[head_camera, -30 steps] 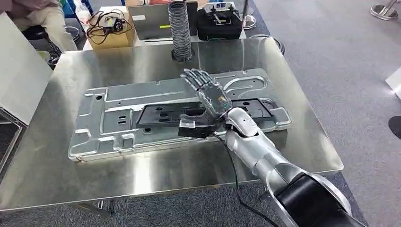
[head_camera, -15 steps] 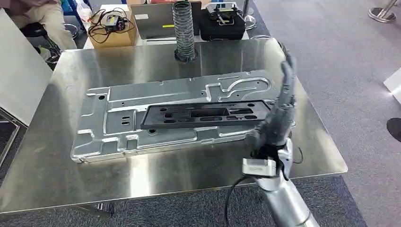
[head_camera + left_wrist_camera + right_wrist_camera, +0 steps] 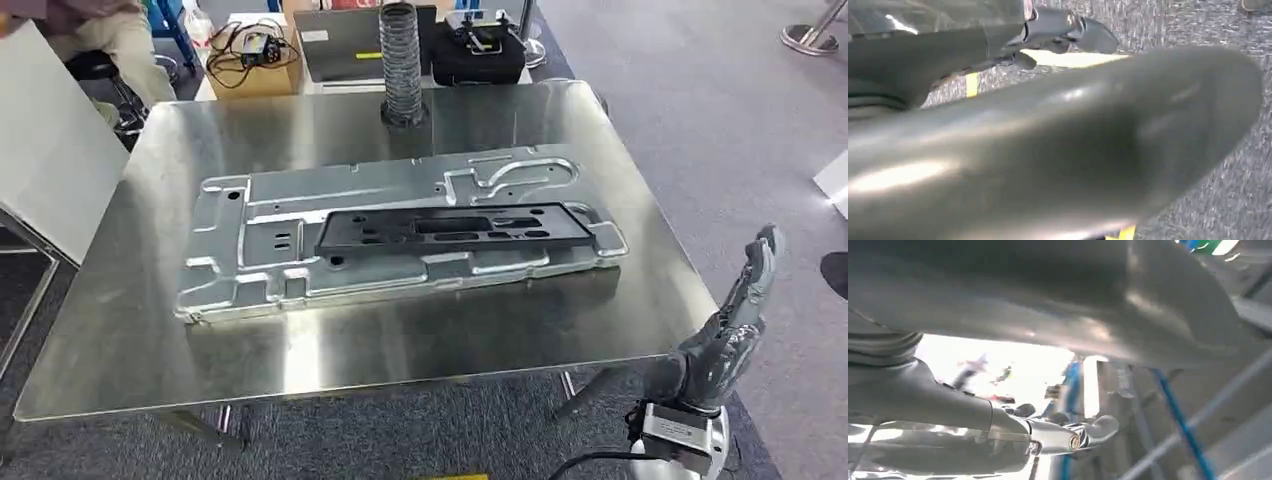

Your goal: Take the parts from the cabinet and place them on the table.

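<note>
- The right hand [image 3: 728, 335] hangs off the table's [image 3: 150, 350] near right corner, fingers spread, holding nothing; the left hand's [image 3: 1058, 150] state I cannot tell.
- The black plastic part [image 3: 455, 231] lies flat on the stamped metal panel [image 3: 260, 250], mid-table.
- Risk: a careless arm swing could clip the table edge and jolt the unsecured part askew.
- A ribbed hose [image 3: 402, 62] stands at the far edge, with a cardboard box [image 3: 250, 60] beyond.

We see a workshop or lab: steel table [image 3: 120, 360], grey carpet floor [image 3: 720, 110], cardboard box of cables [image 3: 255, 60] far left.
</note>
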You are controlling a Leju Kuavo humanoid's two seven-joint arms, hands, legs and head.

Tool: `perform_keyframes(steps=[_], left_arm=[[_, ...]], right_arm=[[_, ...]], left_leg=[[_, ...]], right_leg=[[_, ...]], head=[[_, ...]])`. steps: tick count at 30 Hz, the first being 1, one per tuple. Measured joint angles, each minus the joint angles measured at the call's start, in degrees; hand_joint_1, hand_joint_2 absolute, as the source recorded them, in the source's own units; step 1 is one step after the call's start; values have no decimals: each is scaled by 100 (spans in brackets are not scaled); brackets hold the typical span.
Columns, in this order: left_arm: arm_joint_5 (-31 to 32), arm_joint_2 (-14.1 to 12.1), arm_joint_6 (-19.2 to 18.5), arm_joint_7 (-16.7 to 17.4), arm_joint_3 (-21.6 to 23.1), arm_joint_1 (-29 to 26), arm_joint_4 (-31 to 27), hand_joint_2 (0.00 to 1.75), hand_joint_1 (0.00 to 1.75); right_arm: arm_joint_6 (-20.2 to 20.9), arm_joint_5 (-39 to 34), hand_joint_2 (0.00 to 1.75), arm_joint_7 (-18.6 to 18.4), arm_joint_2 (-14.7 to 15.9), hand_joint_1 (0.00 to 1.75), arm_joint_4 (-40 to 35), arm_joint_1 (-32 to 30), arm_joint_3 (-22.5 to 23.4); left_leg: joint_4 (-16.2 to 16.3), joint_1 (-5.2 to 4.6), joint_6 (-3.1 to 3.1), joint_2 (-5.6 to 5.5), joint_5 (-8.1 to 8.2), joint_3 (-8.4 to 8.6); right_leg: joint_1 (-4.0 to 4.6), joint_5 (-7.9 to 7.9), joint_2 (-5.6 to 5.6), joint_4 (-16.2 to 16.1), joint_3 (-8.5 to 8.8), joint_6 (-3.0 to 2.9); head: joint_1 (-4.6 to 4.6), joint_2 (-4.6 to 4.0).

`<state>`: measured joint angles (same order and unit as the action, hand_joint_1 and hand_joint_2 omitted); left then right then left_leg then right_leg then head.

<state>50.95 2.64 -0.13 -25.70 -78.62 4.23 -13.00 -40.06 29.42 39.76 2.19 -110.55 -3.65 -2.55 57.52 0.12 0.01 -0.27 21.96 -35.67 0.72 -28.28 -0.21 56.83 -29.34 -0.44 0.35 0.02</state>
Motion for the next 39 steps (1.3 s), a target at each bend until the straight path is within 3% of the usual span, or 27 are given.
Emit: perform_keyframes(steps=[1, 3, 5, 6, 7, 8, 10, 11, 12, 16, 17, 18, 20, 21, 22, 24, 25, 26, 27, 28, 31, 32, 33, 35, 36, 37, 39], left_arm=[[0, -13, 11, -18, -2, -15, 0, 0, 0], [2, -20, -22, -15, -2, -9, 0, 0, 0], [7, -17, -40, 2, -2, -7, 0, 0, 0], [9, -20, -39, 13, -2, -10, 0, 0, 0], [13, -24, -40, 18, -2, -11, 0, 0, 0], [18, -26, -39, 20, -2, -11, 0, 0, 0], [22, -39, -39, 22, -2, 1, 0, 0, 0], [22, -42, -39, 22, -2, 20, 0, 0, 0], [22, -44, -40, 31, -2, 38, 0, 0, 0], [24, -59, -39, 24, -7, 18, 0, 0, 0], [26, -57, -42, 24, -7, 33, 0, 0, 0], [37, -57, -42, 20, -7, 42, 0, 0, 0], [61, -59, -48, 18, -7, 38, 0, 0, 0], [68, -59, -50, 18, -7, 36, 0, 0, 0], [70, -59, -53, 18, -7, 32, 0, 0, 0], [89, -59, -81, 9, -7, 22, 0, 0, 0], [105, -57, -101, -2, -7, 12, 0, 0, 0], [109, -57, -109, -4, -7, 9, 0, 0, 0], [120, -39, -118, -11, -4, 3, 0, 0, 0], [120, -37, -118, -17, -4, 7, 0, 0, 0], [120, -37, -118, -26, -4, 4, 0, 0, 0], [120, -48, -118, -28, -4, -8, -2, 0, 0], [122, -48, -118, -33, -4, -23, 0, 0, 0], [149, -42, -136, -33, -4, -46, -2, 0, 0], [179, -42, -138, -33, -4, -45, 0, 0, 0], [194, -42, -142, -33, -4, -43, 0, 0, 0], [227, -42, -149, -22, 0, -44, 0, 0, 0]], right_arm=[[0, -4, 0, 2, -2, 0, 9, -62, 87], [2, 15, 0, 4, -11, 0, 37, -183, 245], [2, 2, 0, 4, -15, 0, 85, -321, 420], [2, -65, 0, 4, -15, 0, 122, -375, 513], [2, -146, 0, 4, -15, 0, 170, -419, 596], [2, -212, 0, 4, -15, 0, 212, -468, 678], [2, -422, 0, 4, -15, 0, 308, -555, 817], [2, -560, 0, 4, -11, 0, 361, -571, 846], [0, -676, 0, 2, 2, 0, 407, -608, 872], [2, -1040, 0, 4, 48, 0, 592, -696, 876], [2, -1075, 0, 4, 57, 0, 636, -722, 876], [9, -1110, 0, 4, 68, 0, 686, -744, 876], [124, -1221, 0, 4, 79, 0, 771, -761, 876], [242, -1294, 0, 4, 79, 0, 822, -779, 876], [361, -1324, 0, 4, 76, 0, 888, -808, 880], [594, -1327, 0, 4, 50, 0, 1012, -845, 917], [682, -1324, 0, 4, 20, 0, 1069, -851, 957], [739, -1322, 0, 4, -9, 0, 1110, -851, 987], [754, -1318, 0, 4, -20, 0, 1130, -847, 1014], [756, -1314, 0, 9, -31, 0, 1149, -842, 1025], [769, -1307, 0, 11, -68, 0, 1222, -863, 1077], [802, -1307, 0, 11, -96, 0, 1263, -870, 1084], [865, -1285, 0, 7, -122, 0, 1304, -866, 1092], [1063, -1096, 0, 0, -182, 0, 1461, -869, 1152], [1199, -908, 0, -4, -231, 0, 1629, -867, 1232], [1311, -694, 0, -4, -280, 0, 1848, -863, 1319], [1409, -347, 0, -2, -360, 0, 2361, -837, 1504]], left_leg=[[8, -34, -41, 0, -20, -12], [407, 4, -94, -2, 523, -163], [1330, 39, -150, 0, 1133, -432], [1720, 45, -175, 0, 1338, -496], [1786, 53, -189, 1, 1376, -420], [1571, 61, -195, 2, 1302, -192], [418, 67, -199, 6, 988, 672], [-106, 77, -185, 0, 989, 1048], [-119, 15, -121, -22, 988, 980], [-123, -4, 75, -6, 781, 899], [-135, 16, 113, 28, 706, 849], [-135, 17, 160, 37, 641, 757], [-127, 5, 186, 51, 516, 593], [-119, -6, 188, 56, 449, 499], [-101, -14, 184, 58, 383, 408], [-62, -25, 167, 59, 273, 217], [-48, -31, 156, 58, 219, 128], [-32, -35, 142, 56, 165, 78], [-23, -48, 113, 50, 129, 53], [-26, -53, 82, 51, 91, 50], [-63, -8, -20, 52, -62, 30], [-28, -12, -53, 46, -28, -4], [108, 1, -86, 37, 232, -73], [859, 25, -120, 36, 997, -264], [1282, 25, -132, 36, 1264, -344], [1644, 25, -142, 36, 1351, -374], [1652, 25, -139, 36, 960, -122]], right_leg=[[-79, 108, -6, -94, -17, -18], [-91, 240, -35, -128, -119, -74], [-89, 355, -37, -119, -286, -68], [-90, 420, -39, -106, -388, -59], [-95, 471, -40, -90, -475, -46], [-103, 519, -40, -69, -552, -28], [-127, 597, -38, 13, -713, 27], [-129, 630, -39, 74, -759, 59], [-100, 658, -39, 85, -776, 100], [-145, 851, -28, 25, -786, 253], [-165, 700, -6, 96, -825, 275], [-165, 310, -6, 353, -927, 298], [-171, -380, -6, 1193, -1153, 338], [-172, -576, -6, 1621, -1231, 351], [-172, -582, -5, 1867, -1223, 355], [-169, -244, -5, 1639, -877, 323], [-163, -63, -4, 1170, -503, 284], [-143, -40, 1, 598, -69, 229], [-116, -233, 12, 41, 349, 154], [-96, -287, 7, -204, 460, 147], [-36, -163, 9, -177, 358, 72], [-103, -63, -15, -236, 306, 38], [-96, 4, -31, -232, 237, 6], [-89, 130, -30, -220, 60, -38], [-84, 196, -33, -214, -32, -37], [-81, 271, -41, -193, -146, -34], [-86, 388, -49, -114, -381, -8]], head=[[0, -2], [-33, -2], [-39, -2], [-48, -2], [-52, -2], [-50, -2], [-52, -2], [-55, -2], [-41, 0], [-42, 0], [-46, -2], [-37, -2], [-4, -2], [-13, 0], [-4, -2], [-4, -2], [-7, -2], [-6, 0], [-11, 0], [-19, 0], [46, 0], [30, -2], [31, -2], [-20, -2], [-22, -2], [-22, -2], [-24, -2]])
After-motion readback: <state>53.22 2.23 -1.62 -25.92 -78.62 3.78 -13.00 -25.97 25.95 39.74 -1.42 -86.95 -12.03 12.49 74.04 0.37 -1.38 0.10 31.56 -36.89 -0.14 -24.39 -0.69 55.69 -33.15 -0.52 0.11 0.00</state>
